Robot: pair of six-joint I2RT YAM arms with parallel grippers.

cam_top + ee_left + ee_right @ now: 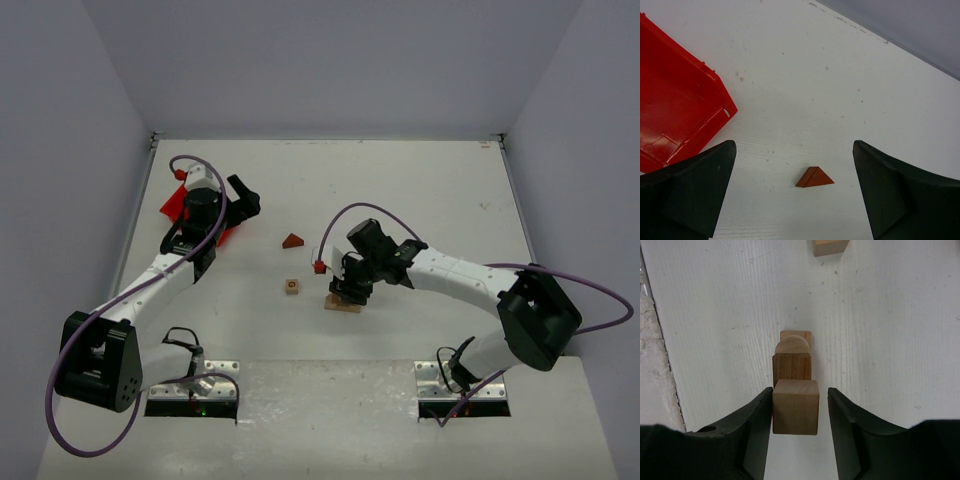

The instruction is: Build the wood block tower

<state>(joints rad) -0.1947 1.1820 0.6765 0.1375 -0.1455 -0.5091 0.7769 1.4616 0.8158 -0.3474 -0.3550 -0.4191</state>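
Closest to us, in the right wrist view, a pale wooden cube (795, 407) sits between the jaws of our right arm (455, 272). We see the left-hand finger (752, 430) against or just beside the cube's side. A sliver of white tabletop (880, 340) shows between the cube and the right-hand finger (850, 432), so these jaws are released and stand around the cube without clamping it.

Beyond the cube come a darker brown block (791, 369), a pale rounded piece (792, 344) and the end of the flat plank (795, 333), all in one line (whether they are piled or set in a row, we cannot tell from this angle). From above, this wood block tower (343, 300) stands toward the near side of the tabletop, a little right of centre, with the plank showing under the jaws.

Just left of the tower, and apart from it, lies a loose pale cube (292, 286). Farther away the dark reddish-brown triangular roof piece (292, 241) lies alone on the tabletop.

Our left arm (170, 268) reaches along the left side, and its jaws are spread wide with nothing in them. In the left wrist view we see the roof piece (814, 177) lying flat on the tabletop in the gap between the two fingers, touching neither. A bright red bin (675, 100) lies at the far left, near that arm's wrist and well apart from the tower.
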